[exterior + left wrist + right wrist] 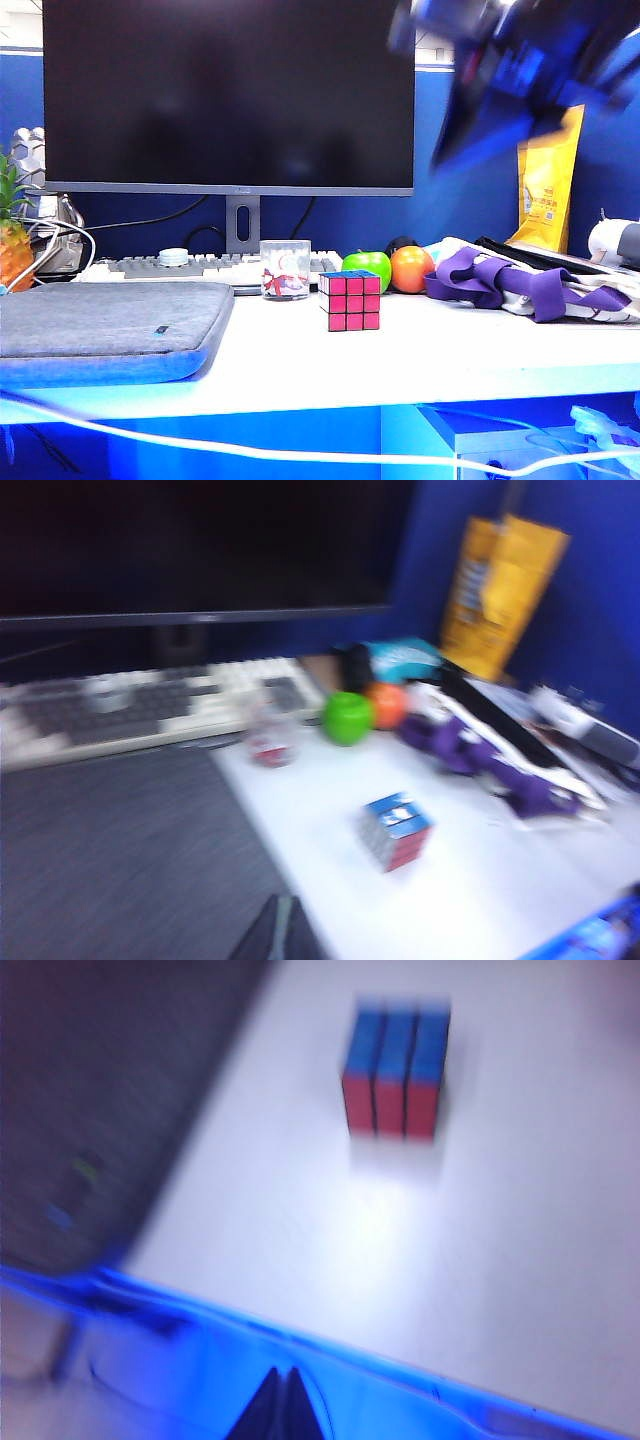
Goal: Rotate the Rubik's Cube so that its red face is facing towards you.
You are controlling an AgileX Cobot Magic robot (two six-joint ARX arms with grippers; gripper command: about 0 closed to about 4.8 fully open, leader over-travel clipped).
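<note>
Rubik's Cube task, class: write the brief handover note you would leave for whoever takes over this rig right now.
Left gripper: shut, empty, hanging over the grey laptop sleeve edge, away from the cube.
Right gripper: shut, empty, raised past the table's front edge.
Rubik's Cube: free on the white table, in front of the green apple and orange.
Done: the red face faces the exterior camera, blue on top.
Left: apparently nothing; confirm and park the arms.
</note>
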